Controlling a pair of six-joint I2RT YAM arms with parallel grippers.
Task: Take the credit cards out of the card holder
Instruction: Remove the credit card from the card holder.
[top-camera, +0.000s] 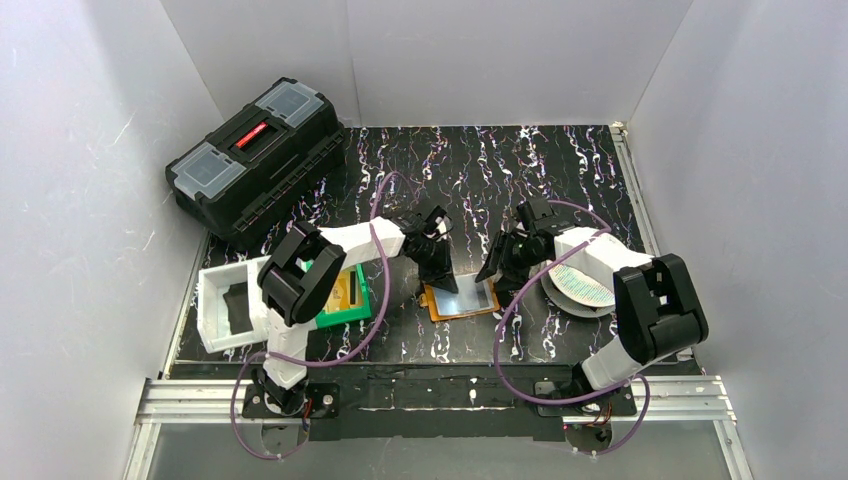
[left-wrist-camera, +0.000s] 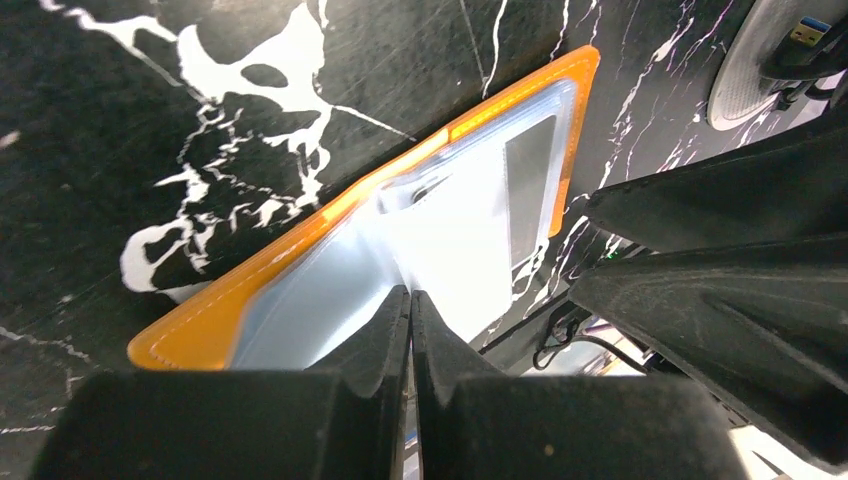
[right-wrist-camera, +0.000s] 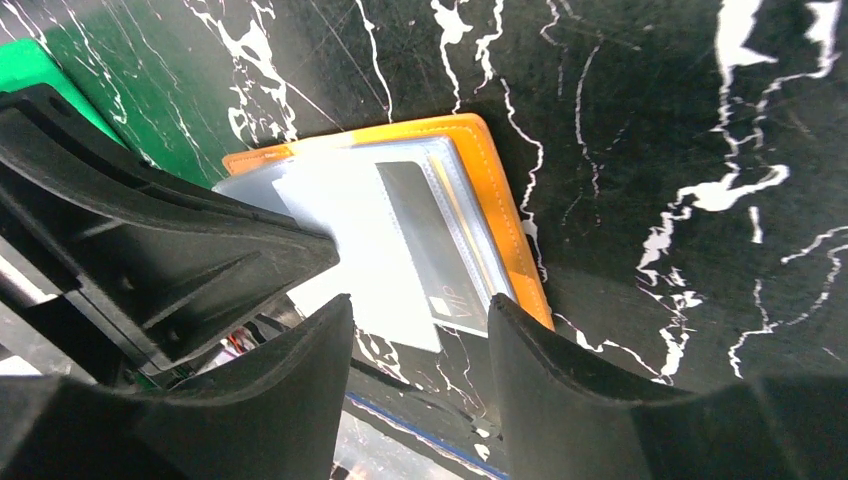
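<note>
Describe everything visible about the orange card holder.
The card holder is an orange, leather-like bifold with stitched edges, lying open and flat on the black marbled table between both arms. Its inside holds silvery-clear plastic sleeves; one shows a grey card printed VIP. The left gripper, shut, appears to pinch one sleeve, which rises slightly at its tips. The right gripper is open, its fingers straddling the card end without clearly touching.
</note>
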